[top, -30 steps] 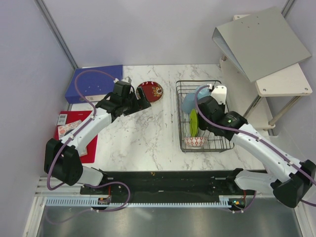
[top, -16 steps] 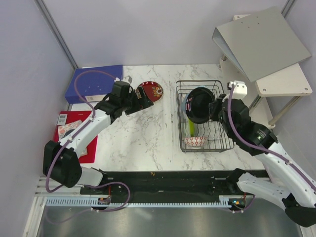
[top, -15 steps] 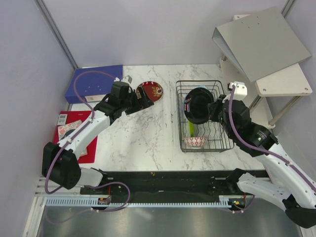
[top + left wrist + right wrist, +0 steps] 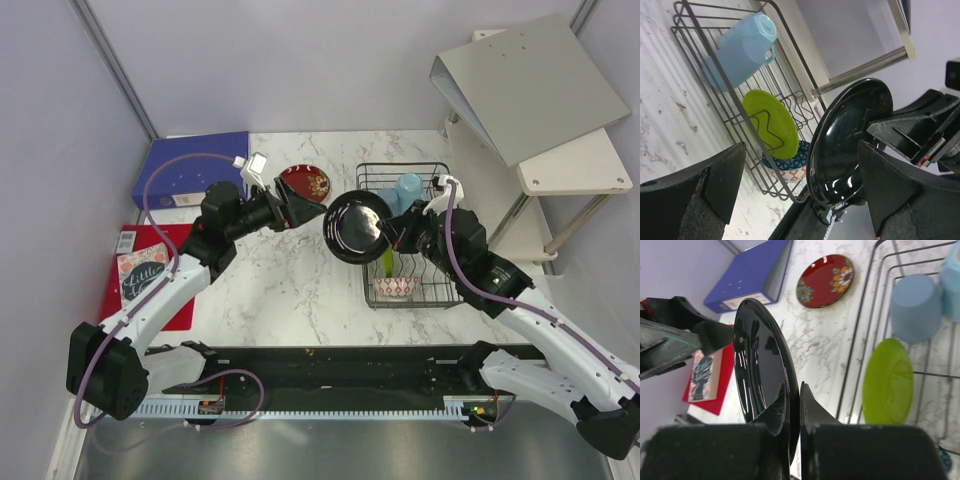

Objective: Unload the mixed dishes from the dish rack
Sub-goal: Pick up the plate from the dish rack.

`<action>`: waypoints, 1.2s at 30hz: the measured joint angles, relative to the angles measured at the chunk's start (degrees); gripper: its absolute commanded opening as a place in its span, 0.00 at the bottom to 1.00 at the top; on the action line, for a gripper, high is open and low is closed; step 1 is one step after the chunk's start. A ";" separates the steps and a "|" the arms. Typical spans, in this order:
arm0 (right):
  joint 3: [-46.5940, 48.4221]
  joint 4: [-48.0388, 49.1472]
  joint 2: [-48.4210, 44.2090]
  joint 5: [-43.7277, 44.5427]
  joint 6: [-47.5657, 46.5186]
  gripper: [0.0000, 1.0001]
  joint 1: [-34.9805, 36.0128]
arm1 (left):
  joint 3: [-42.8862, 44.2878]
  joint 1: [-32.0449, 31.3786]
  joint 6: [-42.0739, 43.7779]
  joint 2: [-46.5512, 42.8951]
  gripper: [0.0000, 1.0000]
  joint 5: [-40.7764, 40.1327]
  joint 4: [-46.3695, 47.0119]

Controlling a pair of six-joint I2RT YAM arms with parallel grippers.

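Observation:
My right gripper (image 4: 393, 232) is shut on the rim of the black plate (image 4: 356, 226) and holds it upright in the air, just left of the dish rack (image 4: 385, 166). In the right wrist view the jaws (image 4: 794, 396) pinch that plate (image 4: 757, 365). My left gripper (image 4: 303, 208) is open and empty, its fingers pointing at the black plate (image 4: 850, 140) from a short way off. The rack holds two light blue cups (image 4: 400, 190), an upright lime green plate (image 4: 386, 262) and a red-and-white bowl (image 4: 397, 287).
A red patterned plate (image 4: 305, 183) lies flat on the marble left of the rack. A blue ring binder (image 4: 190, 168) lies at the back left and a red book (image 4: 150, 275) at the left edge. A white shelf with a grey binder (image 4: 530, 85) stands at the right.
My right gripper has lifted the black plate out of the rack and carried it left. My left gripper has left the red plate and swung right towards the black plate.

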 measured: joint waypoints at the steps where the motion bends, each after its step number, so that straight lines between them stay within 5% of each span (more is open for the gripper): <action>1: -0.35 1.46 0.55 -1.33 0.55 0.00 0.00 | -0.72 -0.13 -0.28 0.00 0.97 1.29 1.25; 8: -3.02 12.11 3.56 -9.05 4.17 0.00 -0.17 | -2.78 -1.05 -0.83 0.00 0.87 6.54 6.05; 11: -3.37 15.21 4.63 -11.65 5.31 0.00 -0.44 | -2.97 -1.22 -0.90 -0.17 0.60 7.65 6.93; 15: -3.61 17.59 5.38 -13.27 6.16 0.00 -0.79 | -3.43 -1.27 -1.07 -0.61 0.02 8.59 7.93; 21: -4.90 19.28 5.03 -15.21 6.99 0.00 -1.81 | -4.00 -1.11 -2.43 -1.68 0.02 9.81 9.53; 24: -4.96 19.19 4.94 -15.37 6.99 0.60 -1.81 | -4.35 -1.16 -2.56 -1.77 0.02 9.68 9.90; 25: -4.96 18.99 4.98 -15.21 6.73 0.89 -1.77 | -4.46 -1.20 -2.27 -1.86 0.02 9.20 9.92; 26: -4.94 18.40 5.01 -14.84 5.92 0.98 -1.75 | -4.52 -1.36 -1.75 -1.95 0.02 8.15 9.25; 36: -1.49 4.96 2.56 0.76 -0.22 0.98 -1.95 | 2.43 2.25 0.17 5.79 0.02 -0.35 -1.49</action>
